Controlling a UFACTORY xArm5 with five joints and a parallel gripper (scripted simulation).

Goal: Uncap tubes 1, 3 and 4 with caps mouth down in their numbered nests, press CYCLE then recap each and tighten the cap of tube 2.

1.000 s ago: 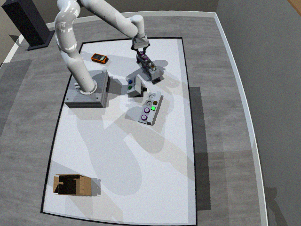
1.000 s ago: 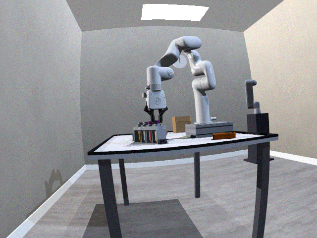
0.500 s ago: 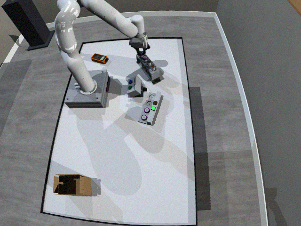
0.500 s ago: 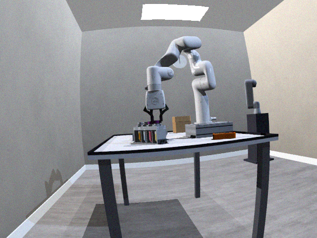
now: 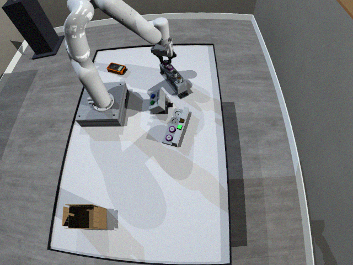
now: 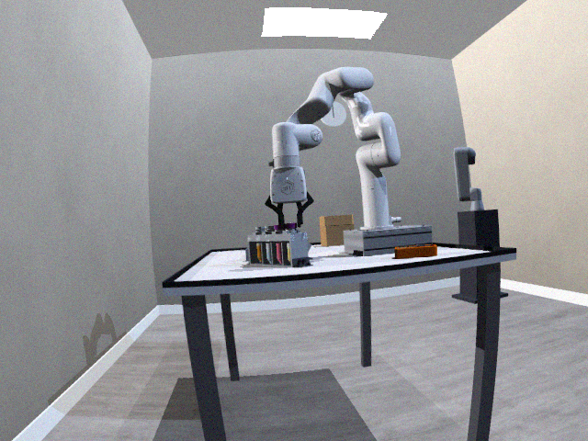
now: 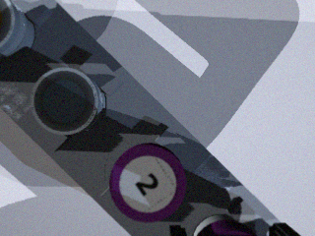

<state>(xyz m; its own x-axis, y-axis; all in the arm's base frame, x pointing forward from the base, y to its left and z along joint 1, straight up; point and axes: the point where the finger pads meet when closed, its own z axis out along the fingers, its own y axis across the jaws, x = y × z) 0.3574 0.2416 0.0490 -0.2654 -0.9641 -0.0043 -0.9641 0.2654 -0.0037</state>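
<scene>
Directly beneath the jaws: purple round screw cap of tube 1 (image 6: 290, 225), seated on its tube at the near end of the grey block-shaped decapping station (image 6: 277, 251). The cap's axis is upright, in line with the black two-finger gripper (image 6: 289, 221), which points straight down over it. One finger stands on either side of the cap.

Jaw state: about half open. Judged to bracket the cap loosely and grip nothing, as between turns of a screw-down.

Next along the row from the jaws: purple-rimmed cap with a pale face marked 2 (image 7: 148, 183), on its tube. Beyond it, farther from the jaws: open dark mouth of tube 3 (image 7: 66, 100), uncapped. Tube 4 is at the far end, only partly in the wrist view.

Well away from the jaws, past the grey key housing (image 5: 158, 103): pale grey cap tray (image 5: 182, 133).
- Purple cap in nest 3 (image 5: 171, 129), lying flat.
- Purple cap in nest 4 (image 5: 169, 138), lying flat.
- Two nests nearer the station show bare rings.
- Square green lamp (image 5: 179, 127), lit.

Relation governing the coming move: cap centred between the fingers, turning axis vertical. Judgement: closing square on the rim and twisting further comes next. Whether cap 1 has reached its stop cannot be told.
</scene>
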